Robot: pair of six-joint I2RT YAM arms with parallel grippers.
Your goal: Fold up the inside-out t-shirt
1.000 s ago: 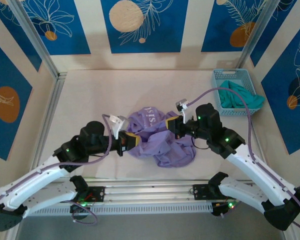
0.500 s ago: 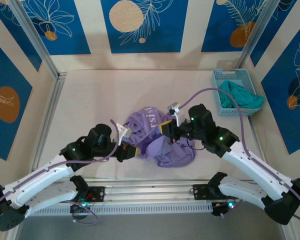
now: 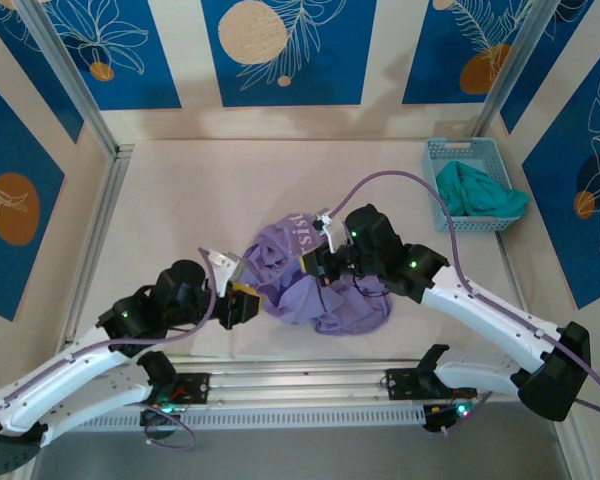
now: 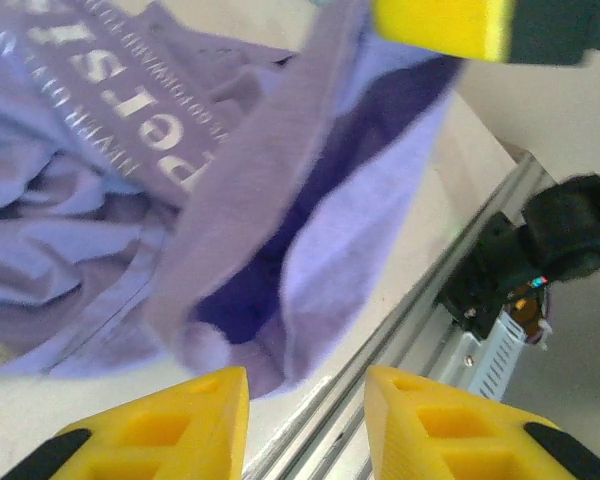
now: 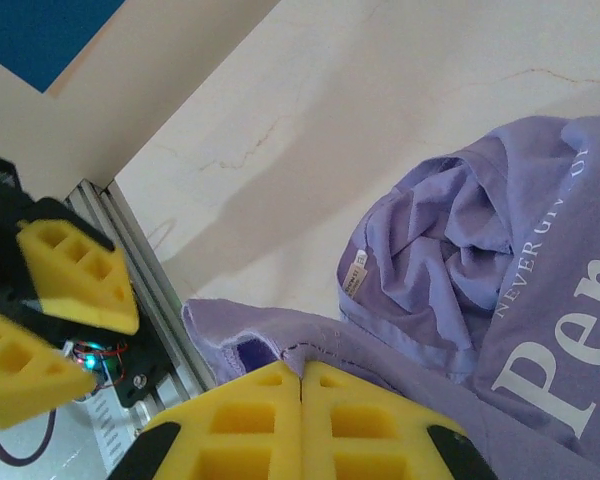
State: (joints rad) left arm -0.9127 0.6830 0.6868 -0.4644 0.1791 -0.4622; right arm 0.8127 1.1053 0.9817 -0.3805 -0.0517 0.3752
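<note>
Top external view: we see the lavender t-shirt bunched in a heap on the worktop, close to the middle of its near edge, between the two arms. The right gripper is over the middle of the heap. In the right wrist view its yellow fingers are pressed together with a fold of the shirt pinched at their tips. The left wrist view shows that fold hanging lifted from it. The left gripper sits at the heap's left side. In its own view its jaws stand partly apart with no cloth between them, and the hanging fold is just beyond the tips. White lettering faces up, and a small white tag lies among the creases. At the far right corner a light blue basket holds a teal garment.
</note>
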